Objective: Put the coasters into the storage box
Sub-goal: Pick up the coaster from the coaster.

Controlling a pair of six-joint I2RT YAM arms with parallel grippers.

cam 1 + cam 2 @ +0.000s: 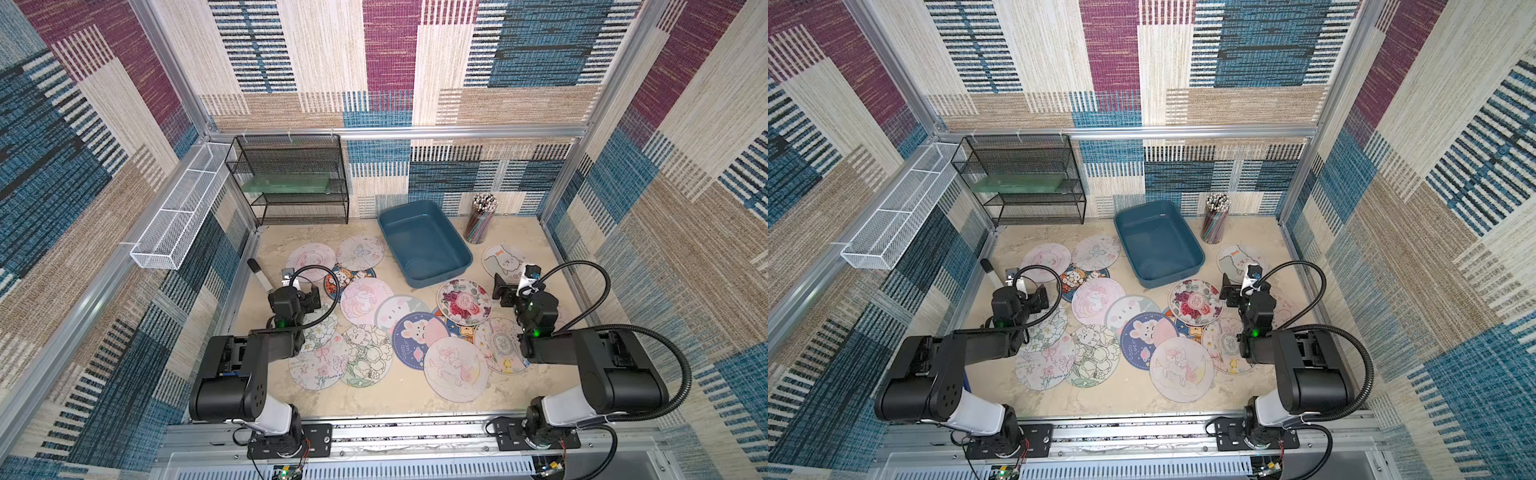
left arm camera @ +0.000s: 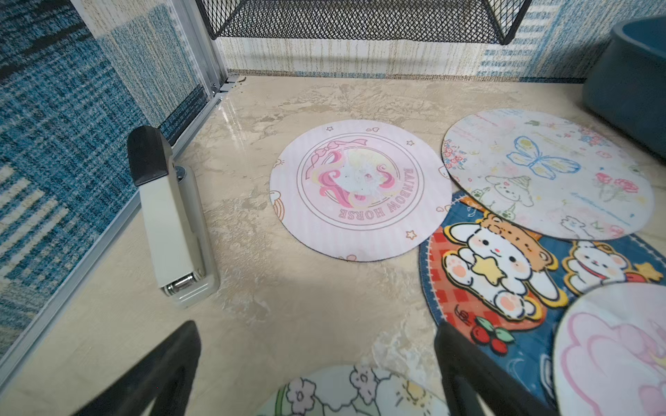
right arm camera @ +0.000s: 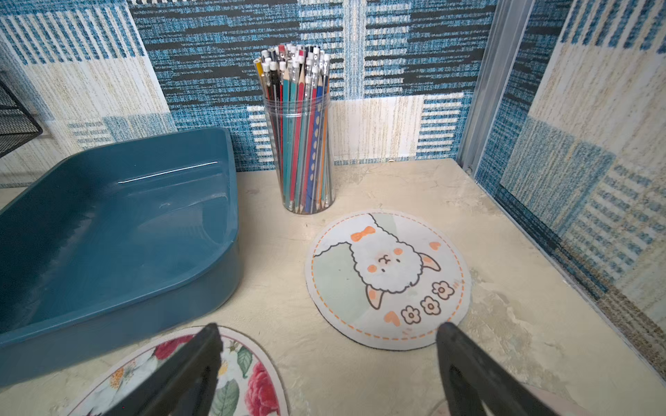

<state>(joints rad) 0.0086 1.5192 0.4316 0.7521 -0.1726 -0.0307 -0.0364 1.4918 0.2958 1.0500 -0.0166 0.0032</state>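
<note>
Left gripper (image 2: 317, 326), jaws spread, hovers over bare tabletop (image 2: 288, 288); stapler (image 2: 173, 223) ahead along the wall (image 2: 72, 126). Right gripper (image 3: 329, 325) (spread too) faces the alpaca coaster (image 3: 387, 277), pencil jar (image 3: 302, 155) beyond, storage box (image 3: 144, 306) alongside.

I count 14 coasters (image 1: 365, 300) on the tabletop (image 1: 399, 397), maybe a 15th, mostly hidden. 1 box (image 1: 424, 245), 1 pencil cup (image 1: 478, 226), 1 stapler (image 1: 262, 277), 1 black rack (image 1: 291, 178), 1 white tray (image 1: 178, 216). Pencils (image 3: 299, 72): too many to count.

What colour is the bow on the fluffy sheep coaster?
Orange. The bow shows best in the right wrist view.
</note>
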